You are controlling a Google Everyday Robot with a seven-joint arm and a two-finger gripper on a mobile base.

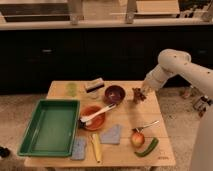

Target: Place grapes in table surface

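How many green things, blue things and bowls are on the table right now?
Green: 3 (tray, pale item at the back, long vegetable)
Blue: 2 (sponge, cloth)
Bowls: 2 (maroon bowl, orange bowl)
Total: 7
The gripper, shut on the grapes, is over the back right of the table surface.

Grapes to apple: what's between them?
Camera view: mostly bare table surface, then a silver utensil by the apple. The gripper holds the grapes beside the dark bowl.

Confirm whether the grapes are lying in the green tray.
No, the grapes hang from the gripper over the table surface's far right side, away from the green tray.
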